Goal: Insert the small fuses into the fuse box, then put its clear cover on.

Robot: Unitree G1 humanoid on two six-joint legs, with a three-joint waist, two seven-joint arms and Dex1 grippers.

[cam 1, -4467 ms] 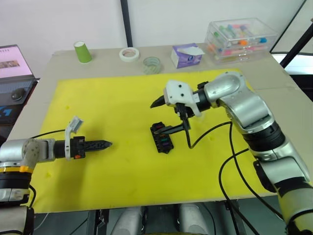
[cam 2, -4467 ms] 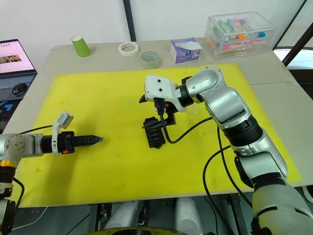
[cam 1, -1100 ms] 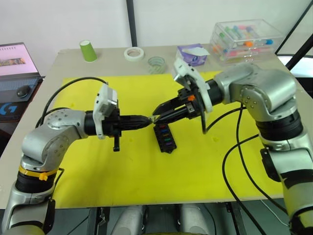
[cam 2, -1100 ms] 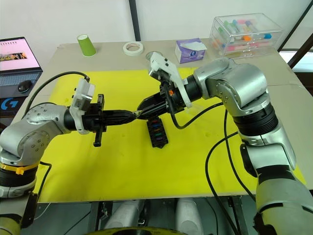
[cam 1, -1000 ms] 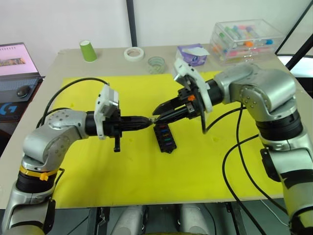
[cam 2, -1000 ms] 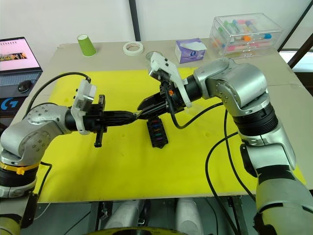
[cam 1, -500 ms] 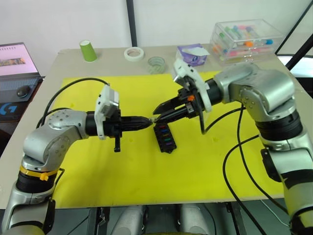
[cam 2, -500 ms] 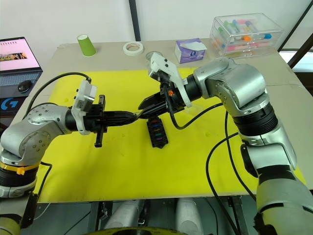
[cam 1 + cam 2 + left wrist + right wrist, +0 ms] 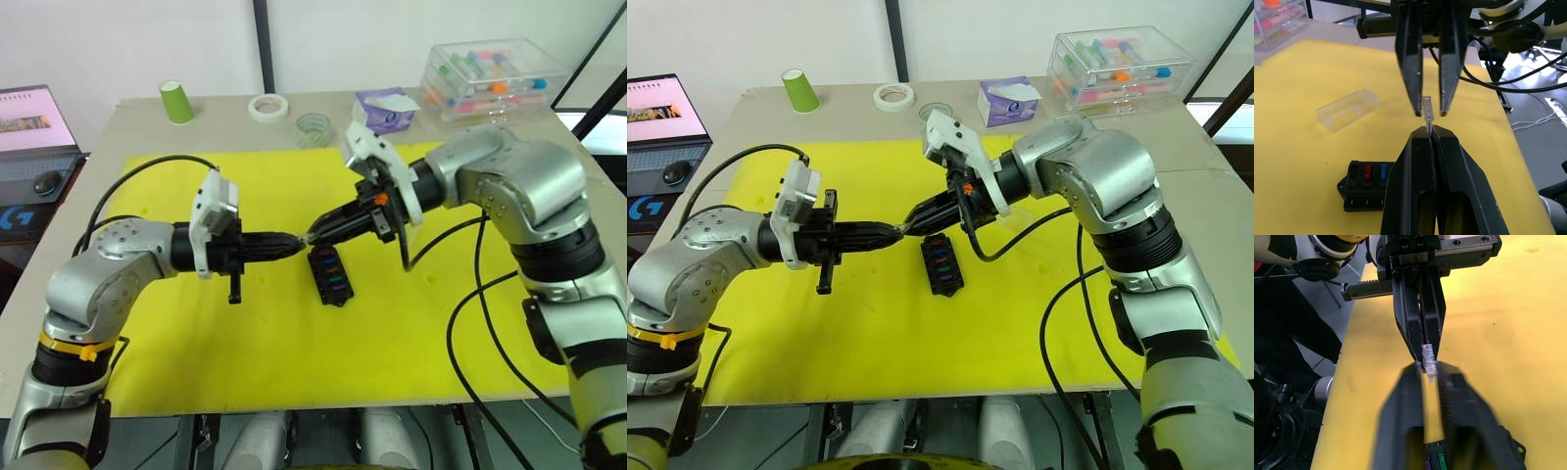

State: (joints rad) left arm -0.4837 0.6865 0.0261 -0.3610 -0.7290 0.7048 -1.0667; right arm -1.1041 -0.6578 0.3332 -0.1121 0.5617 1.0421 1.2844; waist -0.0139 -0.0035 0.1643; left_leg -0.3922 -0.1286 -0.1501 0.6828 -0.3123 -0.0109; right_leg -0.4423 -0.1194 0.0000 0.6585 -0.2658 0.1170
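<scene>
Your fuse box (image 9: 328,277) sits mid-tabletop (image 9: 196,343); above it, left gripper (image 9: 1428,128) pinches a clear fuse (image 9: 1427,108). Right gripper (image 9: 1429,113) is open around it: close squarely on the fuse before the left one lets go

My left gripper (image 9: 1431,133) pinches a clear fuse (image 9: 1427,108) between the right gripper's (image 9: 1429,113) parted fingers.

- The two grippers met tip to tip just above the fuse box (image 9: 327,275), so the left gripper (image 9: 1428,131) and right gripper (image 9: 1430,113) blocked access from above.
- The yellow mat (image 9: 265,343) lay bare toward the robot.
- The clear cover (image 9: 1347,108) lay on the mat beside the box (apart from it).
</scene>
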